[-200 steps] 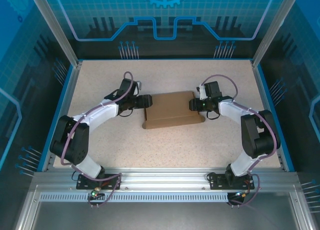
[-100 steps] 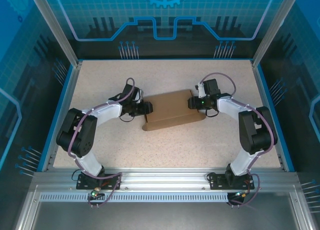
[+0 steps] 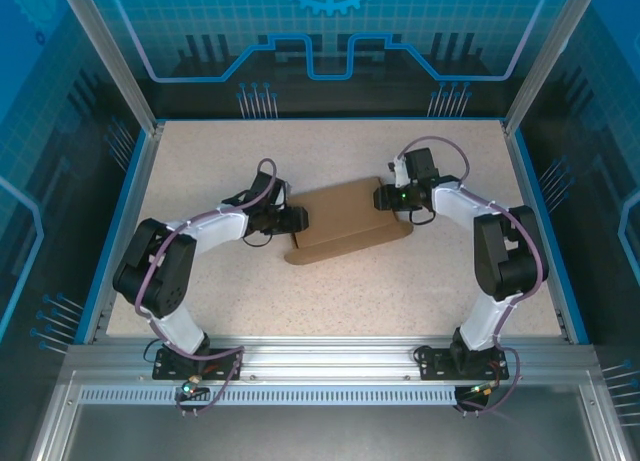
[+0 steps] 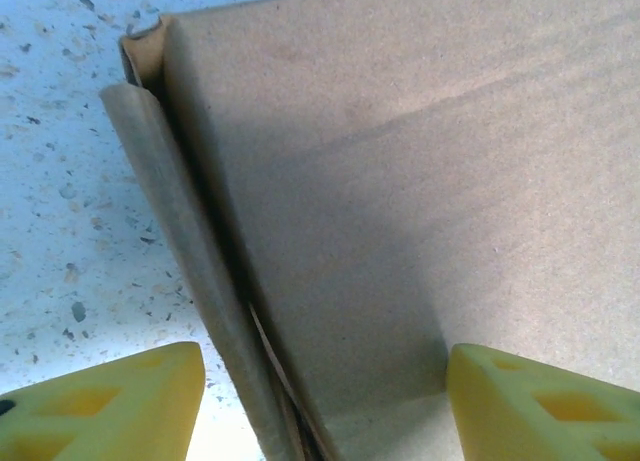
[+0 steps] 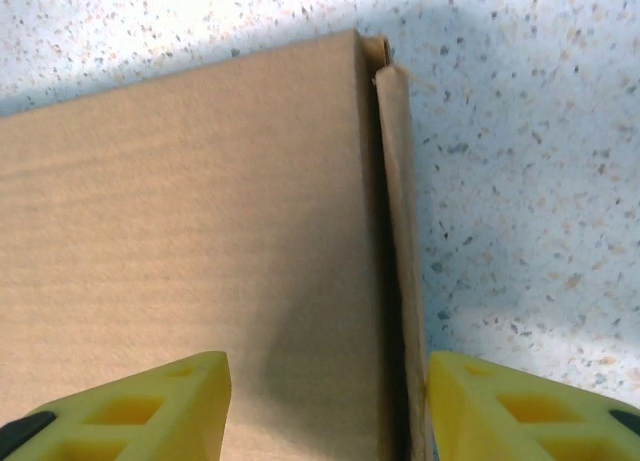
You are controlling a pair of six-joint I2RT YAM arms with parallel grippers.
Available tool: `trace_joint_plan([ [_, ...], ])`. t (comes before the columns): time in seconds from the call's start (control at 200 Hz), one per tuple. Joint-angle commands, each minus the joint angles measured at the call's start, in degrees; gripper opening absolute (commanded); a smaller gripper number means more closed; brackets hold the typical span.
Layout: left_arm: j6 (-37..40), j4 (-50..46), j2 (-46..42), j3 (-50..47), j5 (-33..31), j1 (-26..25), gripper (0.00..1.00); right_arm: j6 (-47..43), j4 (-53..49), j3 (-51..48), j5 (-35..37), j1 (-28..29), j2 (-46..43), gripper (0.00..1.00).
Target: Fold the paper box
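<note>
Pads of the left jaws are held apart with nothing clamped. One is seen over the bare counter and the other over brown cardboard, so that a short end of the paper box is straddled. Straight ahead of that gap a loose end flap is seen. It stands away from the box wall and leans towards the counter-side pad, with its edge running directly away from the jaws.

The right jaws are likewise spread and empty, their pads set one over the paper box and one over the counter. A narrow end flap is found just inside the counter-side pad, nearly flush with the wall but not tucked in.

Seen from above, the paper box lies shallow on the counter between the two sets of jaws, its long front flap still untucked. Its long axis runs from one set to the other, and each short end is met by the jaws facing it; whether they touch it or sit just beside it cannot be told. Neither arm is judged the nearer.

The coming move is judged to turn on one relation: each untucked end flap lies between its own pads, just outside the box wall. An inward push along the long axis would therefore be called for to press both ends home, with the opposite jaws serving as the stop.
</note>
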Motion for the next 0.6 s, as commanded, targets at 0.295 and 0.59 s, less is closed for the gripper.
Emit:
trace_joint_plan([
  [0.295, 2.9, -1.0, -7.9, 0.0, -8.8, -0.8, 0.78, -7.0, -8.8, 2.5, 4.4, -0.6, -7.6, 0.6],
  [0.59, 4.0, 0.5, -9.2, 1.0, -9.5, -0.5, 0.78, -7.7, -9.7, -1.7, 5.2, -0.5, -16.3, 0.69],
])
